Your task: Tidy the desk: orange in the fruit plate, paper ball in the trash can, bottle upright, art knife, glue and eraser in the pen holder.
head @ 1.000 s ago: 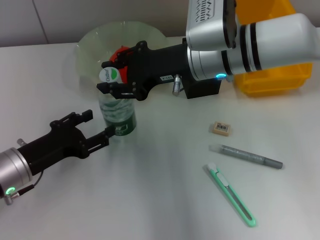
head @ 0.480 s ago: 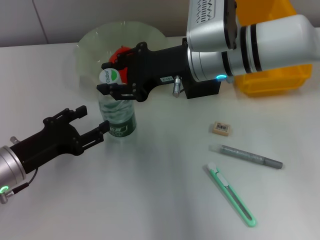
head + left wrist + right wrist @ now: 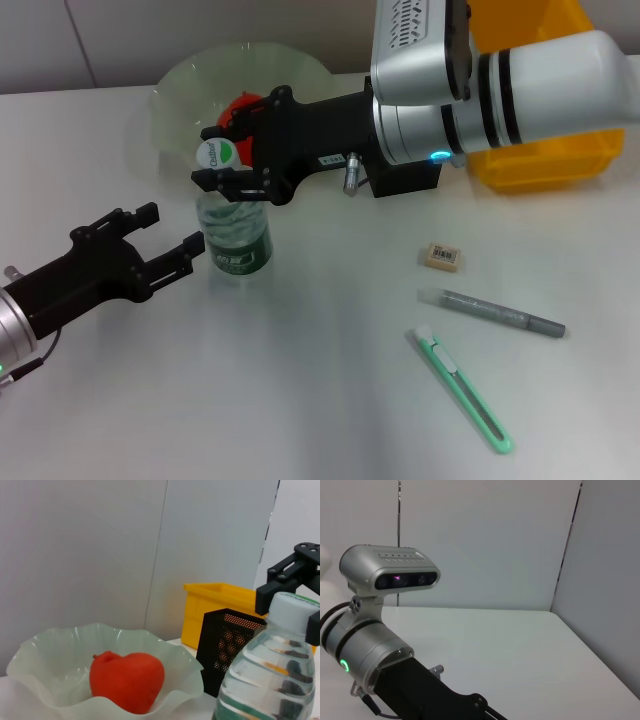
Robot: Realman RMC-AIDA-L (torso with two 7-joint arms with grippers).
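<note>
- At the upright bottle (image 3: 233, 225): right gripper (image 3: 228, 166) clamped on its cap.
- Left gripper (image 3: 165, 240) just beside bottle, fingers apart, not touching.

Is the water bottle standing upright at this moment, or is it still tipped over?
Upright. The bottle stands on its base on the desk, cap up, with the right claw around its neck and the open left claw beside it.

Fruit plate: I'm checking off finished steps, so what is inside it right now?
One red-orange fruit sits in the fruit plate. In the head view the right gripper at the bottle cap covers part of the bowl, so that patch stays unseen.
</note>
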